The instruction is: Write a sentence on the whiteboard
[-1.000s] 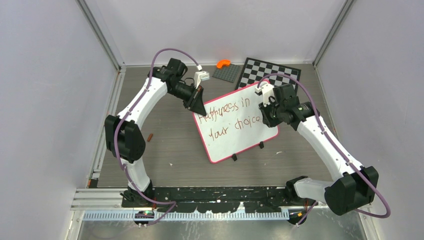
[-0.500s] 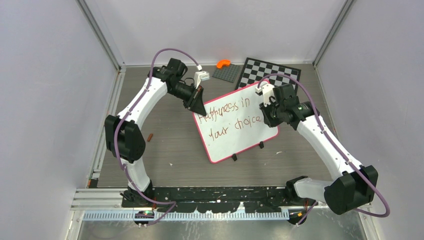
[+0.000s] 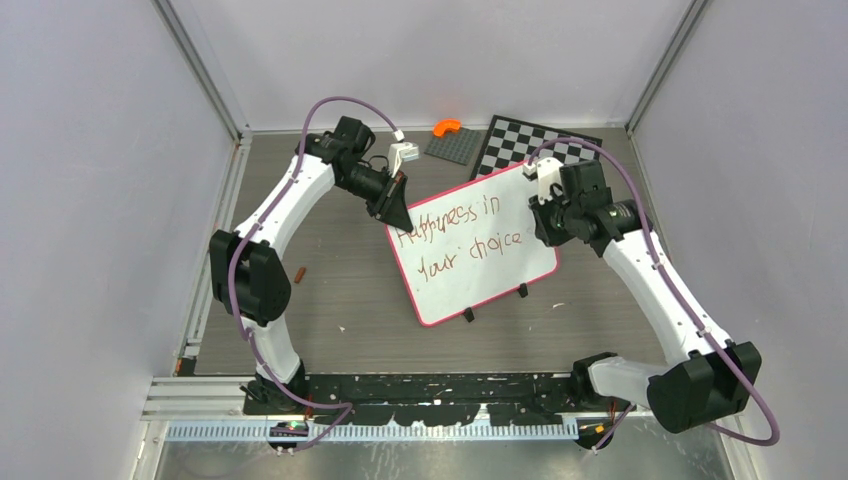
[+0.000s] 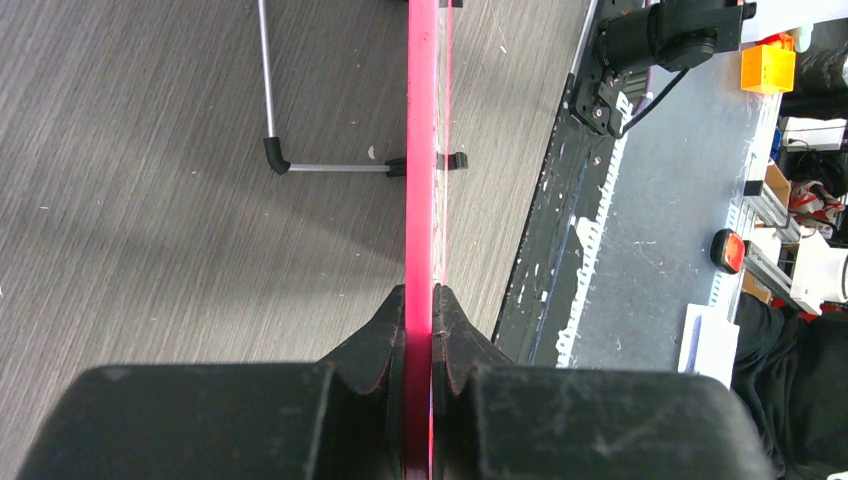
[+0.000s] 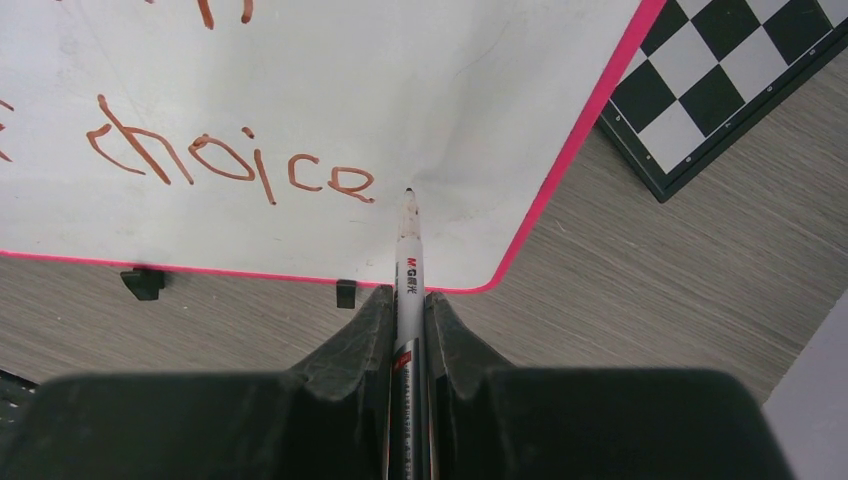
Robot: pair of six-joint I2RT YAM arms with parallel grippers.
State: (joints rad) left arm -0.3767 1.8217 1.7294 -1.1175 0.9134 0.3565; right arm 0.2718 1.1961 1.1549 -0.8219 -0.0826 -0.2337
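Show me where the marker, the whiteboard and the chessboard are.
marker (image 5: 408, 255): right wrist view, white barrel behind the tip.
whiteboard (image 3: 495, 275): top view, bare white area near its lower edge.
chessboard (image 3: 522, 138): top view, checkered squares near its middle.

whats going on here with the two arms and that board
The left gripper is clamped on the whiteboard at its pink edge, holding it. The right gripper holds a marker, its tip at the board just right of the word "choice". The sentence reads "Happiness in your choice" at this point, in two lines.
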